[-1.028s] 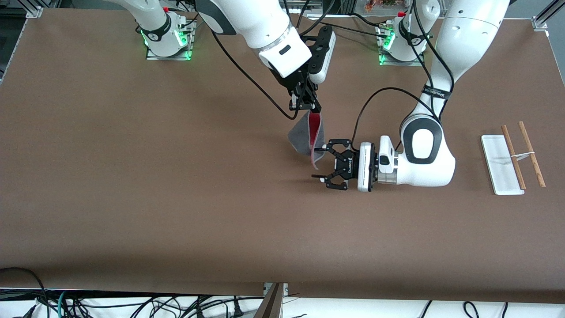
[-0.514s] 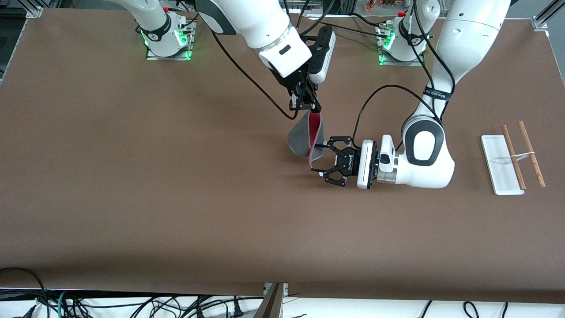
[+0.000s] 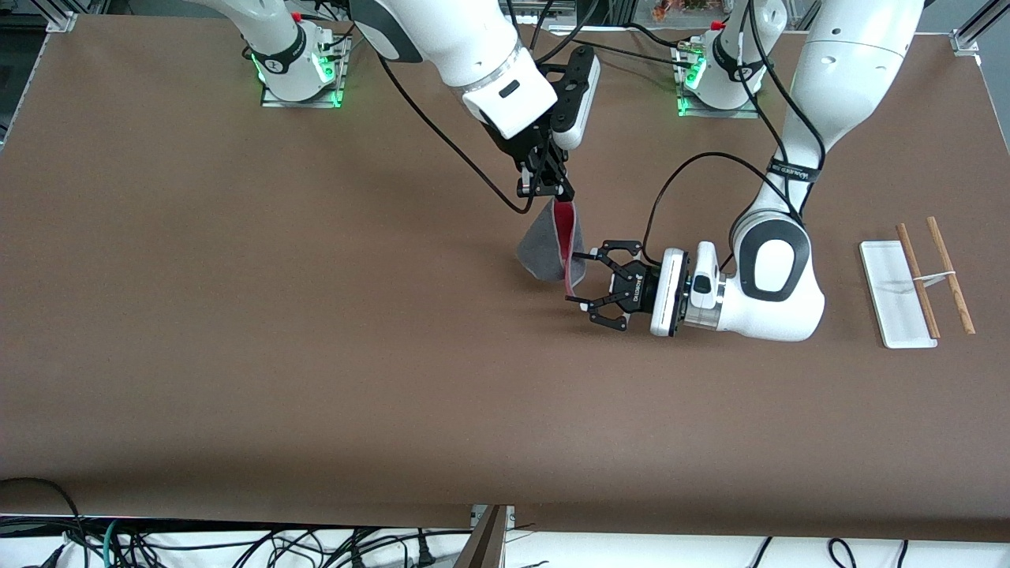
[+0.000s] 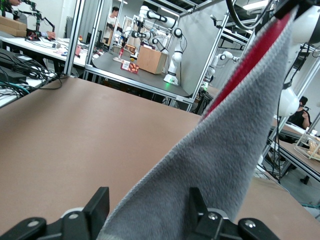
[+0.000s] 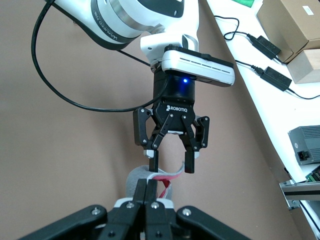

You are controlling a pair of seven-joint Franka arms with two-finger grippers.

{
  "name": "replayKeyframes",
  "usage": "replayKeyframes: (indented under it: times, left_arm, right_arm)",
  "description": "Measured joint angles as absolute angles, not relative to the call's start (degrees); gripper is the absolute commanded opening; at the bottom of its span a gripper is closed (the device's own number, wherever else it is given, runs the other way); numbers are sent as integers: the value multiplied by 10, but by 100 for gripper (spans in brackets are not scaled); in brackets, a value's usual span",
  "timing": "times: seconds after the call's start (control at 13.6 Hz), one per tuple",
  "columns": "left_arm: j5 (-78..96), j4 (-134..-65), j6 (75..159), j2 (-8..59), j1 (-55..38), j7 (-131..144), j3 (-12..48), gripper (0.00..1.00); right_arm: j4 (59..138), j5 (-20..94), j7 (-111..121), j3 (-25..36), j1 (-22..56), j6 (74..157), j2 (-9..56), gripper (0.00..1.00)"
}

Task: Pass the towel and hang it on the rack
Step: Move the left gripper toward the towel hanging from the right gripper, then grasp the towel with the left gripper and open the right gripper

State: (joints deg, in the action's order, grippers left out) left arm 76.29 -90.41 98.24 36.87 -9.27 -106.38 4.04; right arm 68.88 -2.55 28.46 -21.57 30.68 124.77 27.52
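The towel [image 3: 544, 248], grey with a pink-red inner face, hangs from my right gripper [image 3: 544, 189], which is shut on its top corner above the middle of the table. My left gripper [image 3: 572, 276] lies level beside the towel and is open, with its fingers on either side of the towel's lower edge. In the left wrist view the towel [image 4: 235, 150] fills the gap of my left gripper [image 4: 148, 205]. The right wrist view shows my right gripper [image 5: 150, 192] shut on the towel [image 5: 136, 181], with my left gripper [image 5: 171, 169] open below it. The rack [image 3: 892, 292] stands at the left arm's end of the table.
The rack's two wooden rods [image 3: 951, 276] lean over its white base. A black cable [image 3: 678, 170] loops from the left arm over the table. The arms' bases [image 3: 300, 67] stand along the table's top edge in the front view.
My left gripper has shifted slightly toward the left arm's end and turned a little, and its jaws have narrowed somewhat around the towel's lower edge. My right gripper has stayed still with the towel.
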Motion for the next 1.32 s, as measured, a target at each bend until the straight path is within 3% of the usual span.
replayKeyframes:
  times: [0.15, 0.22, 0.37, 0.44, 0.95, 1.03, 1.1, 1.17, 1.32]
  left_arm:
    - [759, -904, 975, 375, -92, -1072, 40, 64]
    - [759, -905, 970, 379, -92, -1075, 40, 49]
    - [759, -905, 958, 383, -92, -1080, 41, 4]
    - [759, -905, 955, 383, -92, -1084, 41, 0]
    - [759, -905, 949, 384, -88, -1091, 40, 0]
    - [759, -905, 947, 384, -86, -1092, 39, 0]
    - [754, -904, 943, 384, -83, -1092, 39, 0]
    - [741, -902, 939, 384, -79, -1092, 39, 0]
    - [713, -896, 932, 380, -65, -1092, 39, 0]
  right_arm:
    - [689, -25, 285, -216, 307, 1248, 275, 0]
    - [689, -25, 285, -216, 307, 1248, 275, 0]
    - [689, -25, 285, -216, 307, 1248, 275, 0]
    - [689, -25, 285, -216, 307, 1248, 275, 0]
    - [689, -20, 279, -216, 307, 1248, 276, 0]
    - [689, -20, 273, -216, 307, 1248, 276, 10]
    - [689, -20, 267, -216, 307, 1248, 276, 33]
    - [689, -20, 265, -216, 307, 1248, 276, 99]
    - [689, -20, 265, -216, 307, 1248, 276, 100]
